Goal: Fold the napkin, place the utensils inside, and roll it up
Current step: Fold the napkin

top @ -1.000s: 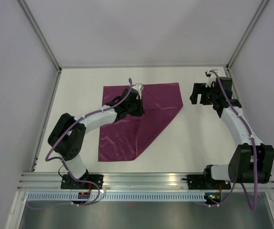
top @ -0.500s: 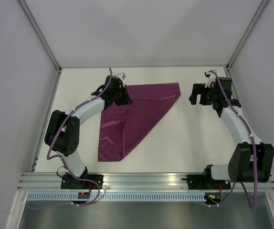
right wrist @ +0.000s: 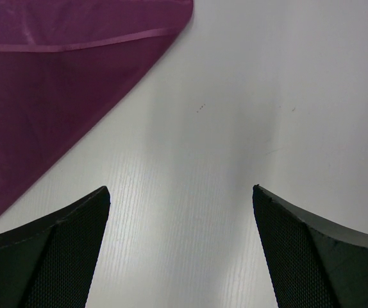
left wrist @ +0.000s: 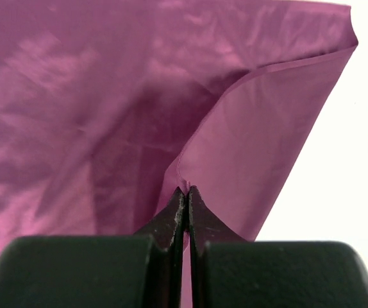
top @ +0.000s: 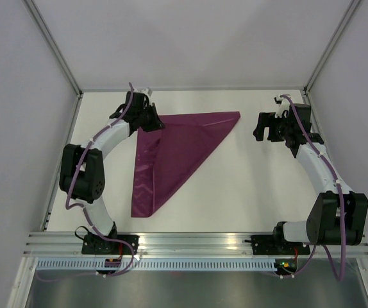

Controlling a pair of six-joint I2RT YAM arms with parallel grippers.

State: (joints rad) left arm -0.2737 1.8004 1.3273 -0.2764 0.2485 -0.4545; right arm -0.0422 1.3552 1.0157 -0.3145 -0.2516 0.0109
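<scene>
**Napkin pinched at its folded-over corner, my other end effector open beside it**

The napkin (top: 171, 154) lies on the white counter (top: 254, 186) as a magenta-purple triangle. One straight edge runs along the far side, another runs down the left side towards my bases, and a long diagonal joins the far-right tip to the near-left tip. The cloth has a slight sheen and shows soft creases along its left part.

My left end effector (top: 150, 120) is just short of the far-left corner of that triangle, with the arm reaching in from the left. Its jaws are pressed together with no gap showing. From my left wrist, the two dark fingers (left wrist: 171, 221) meet on a hemmed edge of the upper layer and nip it right at their tips. That flap rises towards the fingers and curls away from the cloth under it, which is shadowed where the flap lifts. Beyond the flap, more of the napkin spreads out flat, and a strip of bare counter shows to the right.

My right end effector (top: 267, 126) is over the right side of the counter, just beyond the napkin's far-right tip and not touching it. Its jaws stand wide apart with nothing between them. From my right wrist I see only pale wood-grain counter between the fingers, with the napkin's hemmed point at the upper left. These fingers hang well above the counter.
</scene>
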